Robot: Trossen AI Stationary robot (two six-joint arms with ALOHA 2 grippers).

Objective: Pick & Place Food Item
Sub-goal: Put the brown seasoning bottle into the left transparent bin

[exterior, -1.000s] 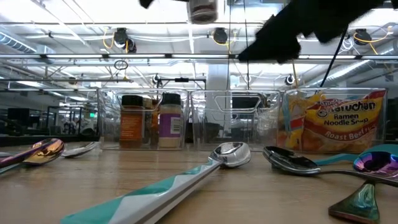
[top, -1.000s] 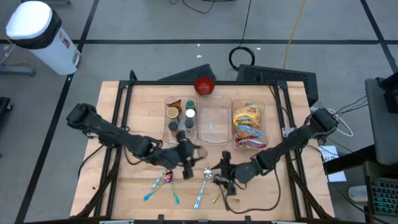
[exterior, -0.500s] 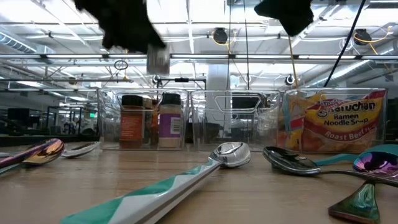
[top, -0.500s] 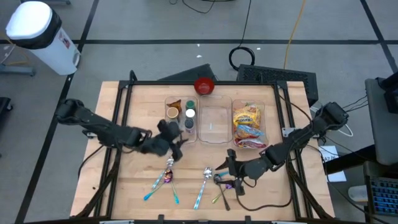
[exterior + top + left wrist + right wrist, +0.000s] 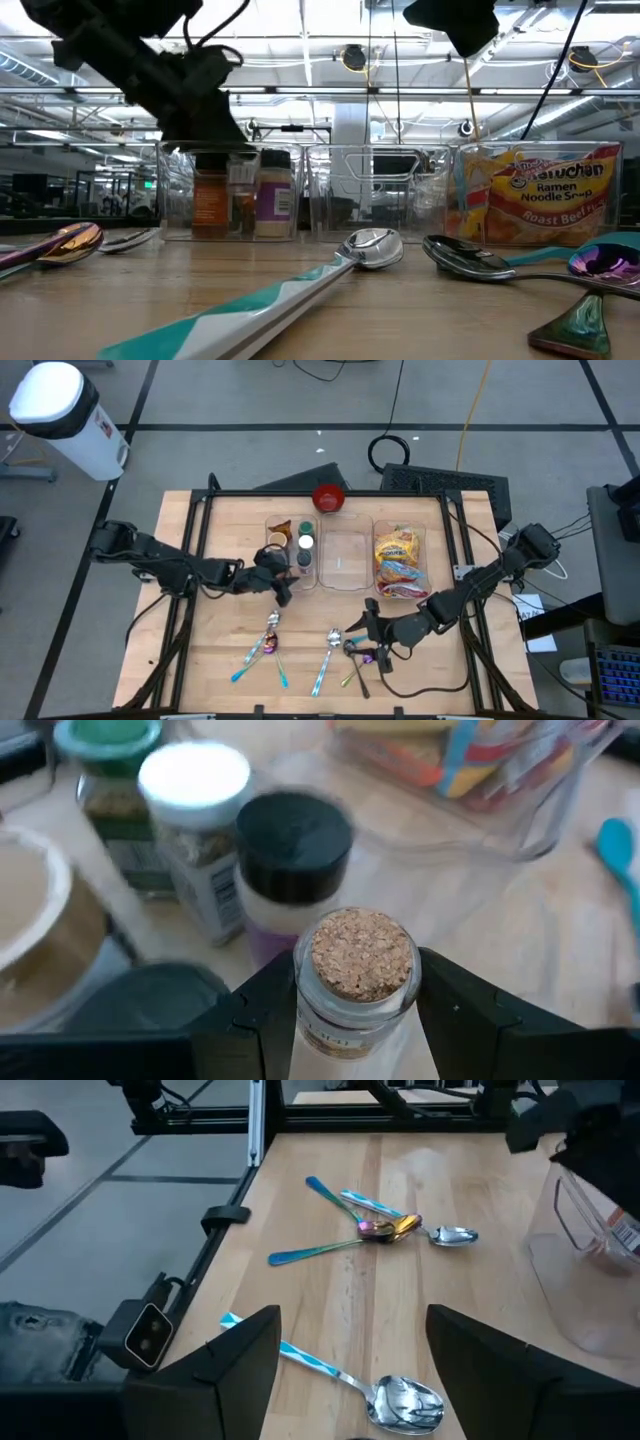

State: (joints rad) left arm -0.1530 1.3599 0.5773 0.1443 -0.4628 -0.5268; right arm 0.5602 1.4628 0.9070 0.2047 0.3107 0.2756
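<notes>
On the wooden table [image 5: 220,650], the left gripper [image 5: 352,982] clamps an upright cork-topped jar [image 5: 360,970] over the near part of the clear bin [image 5: 291,552] of spice jars, while the right gripper [image 5: 352,1342] waits with fingers spread, empty, over the spoons [image 5: 335,645].

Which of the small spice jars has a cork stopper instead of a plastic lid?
The cork-stopped jar held in the left gripper, over the spice bin. The others, the green-lid jar, white-lid jar and black-lid jar, have plastic caps.
</notes>
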